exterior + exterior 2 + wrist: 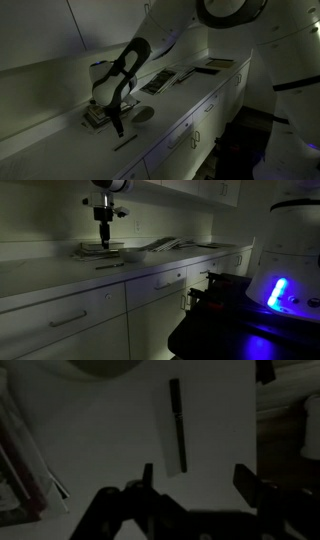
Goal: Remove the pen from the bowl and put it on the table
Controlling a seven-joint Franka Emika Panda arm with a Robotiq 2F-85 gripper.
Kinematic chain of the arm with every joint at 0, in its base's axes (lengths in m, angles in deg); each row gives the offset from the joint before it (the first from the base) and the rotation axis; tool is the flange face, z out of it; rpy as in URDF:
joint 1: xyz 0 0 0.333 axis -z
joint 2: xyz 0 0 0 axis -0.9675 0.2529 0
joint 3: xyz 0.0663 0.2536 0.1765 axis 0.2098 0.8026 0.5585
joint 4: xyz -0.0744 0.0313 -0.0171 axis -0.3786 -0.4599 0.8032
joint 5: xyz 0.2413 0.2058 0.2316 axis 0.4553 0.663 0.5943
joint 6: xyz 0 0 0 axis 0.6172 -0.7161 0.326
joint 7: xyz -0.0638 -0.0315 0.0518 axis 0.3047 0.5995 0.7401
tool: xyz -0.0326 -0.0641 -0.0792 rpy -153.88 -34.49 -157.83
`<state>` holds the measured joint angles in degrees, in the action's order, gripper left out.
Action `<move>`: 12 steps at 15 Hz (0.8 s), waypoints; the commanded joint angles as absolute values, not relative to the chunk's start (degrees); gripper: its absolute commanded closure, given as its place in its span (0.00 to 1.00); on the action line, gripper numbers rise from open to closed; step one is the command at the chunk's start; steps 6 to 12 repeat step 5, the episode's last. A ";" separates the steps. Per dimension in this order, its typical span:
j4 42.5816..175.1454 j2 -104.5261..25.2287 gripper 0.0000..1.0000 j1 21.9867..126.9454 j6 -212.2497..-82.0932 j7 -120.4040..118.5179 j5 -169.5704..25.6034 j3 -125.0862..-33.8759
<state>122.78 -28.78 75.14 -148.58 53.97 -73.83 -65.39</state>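
Observation:
The dark pen (177, 425) lies flat on the white table (100, 420), apart from the bowl; it also shows in an exterior view (125, 143) near the front edge. The small round bowl (143, 113) stands on the countertop just beyond it, and its rim shows at the top of the wrist view (105, 365). My gripper (196, 480) is open and empty, hanging above the table with the pen just beyond its fingertips. In both exterior views the gripper (118, 128) (104, 242) points down, between the pen and the book stack.
A stack of flat books (95, 117) lies next to the bowl, also in the wrist view (20, 460). More flat items (160, 80) lie further along the countertop. The table's front edge (255, 420) runs close beside the pen.

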 commanded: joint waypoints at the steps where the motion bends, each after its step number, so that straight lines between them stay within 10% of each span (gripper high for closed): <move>1: 126.63 -34.40 0.00 76.93 -144.97 54.48 -71.02 -64.02; 12: 130.34 -40.74 0.00 77.34 -140.18 55.20 -67.20 -64.23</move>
